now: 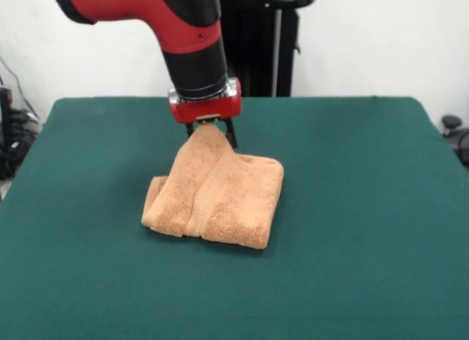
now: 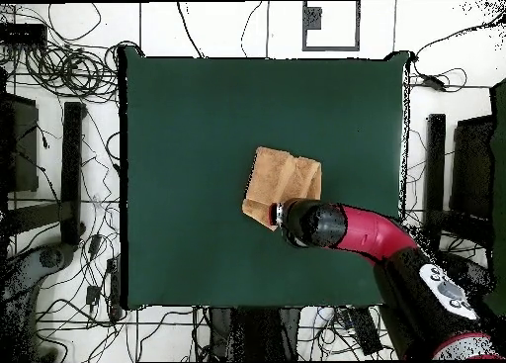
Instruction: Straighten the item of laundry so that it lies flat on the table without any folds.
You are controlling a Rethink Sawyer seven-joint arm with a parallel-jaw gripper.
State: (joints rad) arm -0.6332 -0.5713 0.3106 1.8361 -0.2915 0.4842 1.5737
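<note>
Front view: your towel (image 1: 216, 197) is orange-tan terry, nubby pile, folded over into a rough square bundle with rounded, thick edges. It sits a bit left of centre on the table (image 1: 366, 230), mid-depth. The far corner is pulled up into a peak, right under the gripper (image 1: 212, 133). The dark fingers (image 1: 231, 134) are closed down tight on that peak, so the claw has the towel's top corner pinched. A woven band runs as a shallow ridge down the left-centre of the bundle. The tag is not readable from here, and you get no legible writing anywhere. The table is dark green, matte, felt-like, with rounded corners. The arm (image 1: 183, 32) is glossy red shell over a black wrist, with a red collar above the claw. The black pedestal (image 1: 260, 43) stands behind it against a pale wall. Dark gear sits off the table at the left and right edges.

Overhead view: the towel (image 2: 285, 181) lies roughly mid-table, slightly toward the robot's side, and still reads as folded, with a crease visible across it. The arm (image 2: 346, 228) comes in from bottom right and covers the towel's near corner, so you can't see the claw itself; probably the same grip. Loose black cables (image 2: 59, 62) litter the floor to the left and along the bottom. A square floor marker (image 2: 331, 25) sits beyond the table's far edge.
</note>
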